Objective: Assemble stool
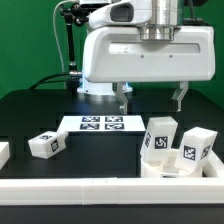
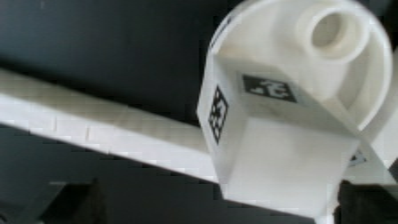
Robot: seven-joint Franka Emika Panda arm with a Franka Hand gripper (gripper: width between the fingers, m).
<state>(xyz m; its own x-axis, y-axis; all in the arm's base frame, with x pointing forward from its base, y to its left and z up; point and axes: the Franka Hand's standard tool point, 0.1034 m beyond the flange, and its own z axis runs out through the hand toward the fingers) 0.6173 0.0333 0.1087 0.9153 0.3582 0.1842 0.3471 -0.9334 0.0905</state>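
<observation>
My gripper (image 1: 151, 98) hangs open and empty above the table at the exterior view's right. Under it a white tagged stool leg (image 1: 160, 138) stands upright, apart from the fingers. A second upright leg (image 1: 197, 150) is just to its right. A low white part (image 1: 160, 168), probably the seat, lies at their foot; whether they are joined I cannot tell. Another leg (image 1: 47, 143) lies on the table at the left. In the wrist view the leg (image 2: 267, 120) fills the middle, with a round recess in the low white part beyond it, between the dark fingertips (image 2: 71, 203) of the gripper (image 2: 222, 205).
The marker board (image 1: 100, 124) lies flat in front of the robot base. A long white rail (image 1: 100, 190) runs along the front and shows as a diagonal bar in the wrist view (image 2: 89, 120). A small white part (image 1: 3, 152) sits at the left edge.
</observation>
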